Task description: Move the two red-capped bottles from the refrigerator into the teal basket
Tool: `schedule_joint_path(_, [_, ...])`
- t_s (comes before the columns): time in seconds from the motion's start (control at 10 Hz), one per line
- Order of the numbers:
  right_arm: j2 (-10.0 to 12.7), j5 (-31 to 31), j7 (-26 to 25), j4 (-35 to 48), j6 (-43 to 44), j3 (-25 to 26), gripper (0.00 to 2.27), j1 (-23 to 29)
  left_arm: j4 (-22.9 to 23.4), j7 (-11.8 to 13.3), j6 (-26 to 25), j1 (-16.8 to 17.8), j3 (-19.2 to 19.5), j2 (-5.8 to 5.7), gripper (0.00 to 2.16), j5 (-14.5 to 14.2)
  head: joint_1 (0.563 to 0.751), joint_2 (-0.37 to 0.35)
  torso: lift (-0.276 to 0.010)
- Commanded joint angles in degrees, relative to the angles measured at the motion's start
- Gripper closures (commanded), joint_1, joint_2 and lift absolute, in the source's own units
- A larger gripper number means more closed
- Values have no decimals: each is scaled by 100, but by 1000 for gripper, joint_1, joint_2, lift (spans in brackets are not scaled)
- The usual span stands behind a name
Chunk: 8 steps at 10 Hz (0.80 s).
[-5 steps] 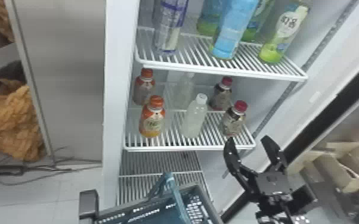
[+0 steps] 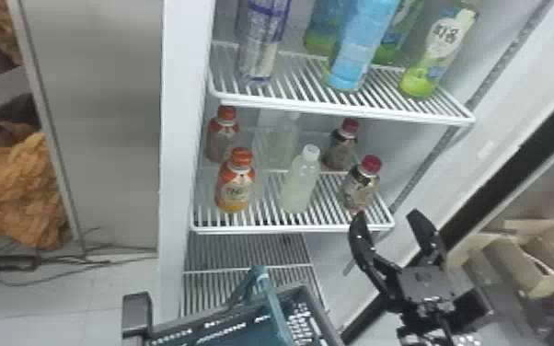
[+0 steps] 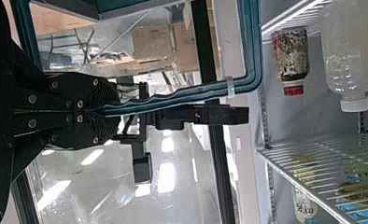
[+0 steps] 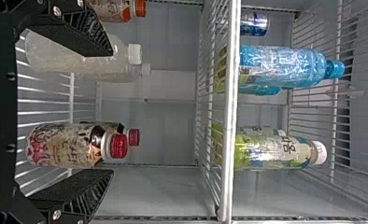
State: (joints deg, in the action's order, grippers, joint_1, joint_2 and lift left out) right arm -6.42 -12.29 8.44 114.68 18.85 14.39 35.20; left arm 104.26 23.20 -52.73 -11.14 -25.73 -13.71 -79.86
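The two red-capped bottles both stand upright on the middle shelf (image 2: 290,227) of the fridge, at its right side in the head view. The front red-capped bottle (image 2: 359,188) is near the shelf edge, and the back red-capped bottle (image 2: 341,149) stands behind it. So both are out of the teal basket (image 2: 244,338).

The right gripper (image 2: 387,215) is before this shelf, with its two fingers set wide apart and holding nothing. In the right wrist view, the front red-capped bottle appears between the two fingers, much nearer to one of them than to the other. Whether that finger touches it, one cannot tell.

The left gripper (image 3: 109,111) is closed on the handle (image 3: 196,95) of the basket; its fingers are pressed together with the handle pinched between them. The basket is in front of the fridge, below the middle shelf in the head view, and its handle stands up above the rim.

On the same shelf there are also two orange-capped bottles (image 2: 234,184) at the left side, one behind the other. Two white-capped bottles (image 2: 301,184) stand in the middle, also one behind the other. On the upper shelf (image 2: 336,108) there are a blue bottle (image 2: 359,50) and a green bottle (image 2: 437,50), both upright.
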Motion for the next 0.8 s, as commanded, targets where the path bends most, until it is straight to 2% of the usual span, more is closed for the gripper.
schedule_joint_path(0.0, [0, -5, 0, -14, 0, 0, 122, -4, 1, 0, 0, 4, 2, 0, 1128, 11, 695, -350, -228])
schedule_joint_path(0.5, [0, 7, 0, -309, 0, 0, 121, -159, 1, 0, -14, 18, 2, 0, 1128, 11, 695, -350, -228])
schedule_joint_path(0.7, [-35, -39, 26, -647, 0, 0, 121, -384, 1, 0, -28, 18, 2, 0, 1128, 11, 695, -350, -228])
